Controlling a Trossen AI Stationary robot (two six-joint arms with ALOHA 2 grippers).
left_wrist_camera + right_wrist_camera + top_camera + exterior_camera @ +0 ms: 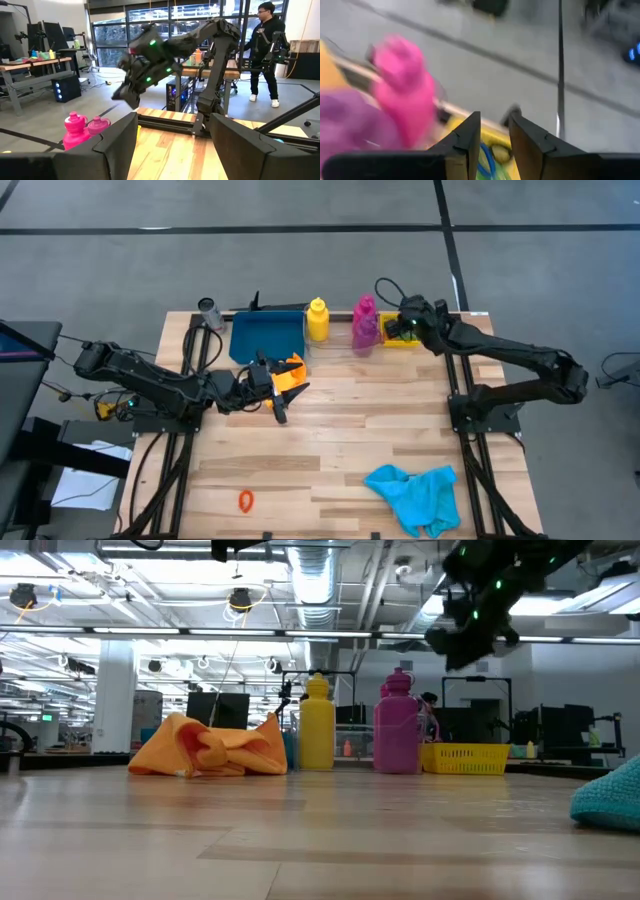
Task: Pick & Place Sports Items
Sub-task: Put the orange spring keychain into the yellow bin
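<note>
An orange cloth (292,370) (210,748) lies bunched on the table in front of the blue tray (267,337). My left gripper (278,390) (172,125) hovers level above the cloth, open, with nothing between its fingers. A yellow bottle (317,320) (317,725), a magenta bottle (365,310) (405,85) and a purple bottle (363,333) (345,120) stand upright along the far edge. Beside them the small yellow bin (402,341) (465,757) holds coloured rings (487,157). My right gripper (392,328) (460,645) (495,122) hangs above the bin, pointing down at a slant, slightly open and empty.
A cyan cloth (415,492) (610,795) lies at the near right, and an orange ring (246,500) at the near left. A grey cylinder (208,310) sits at the far left corner. A person (265,50) stands in the room beyond the table.
</note>
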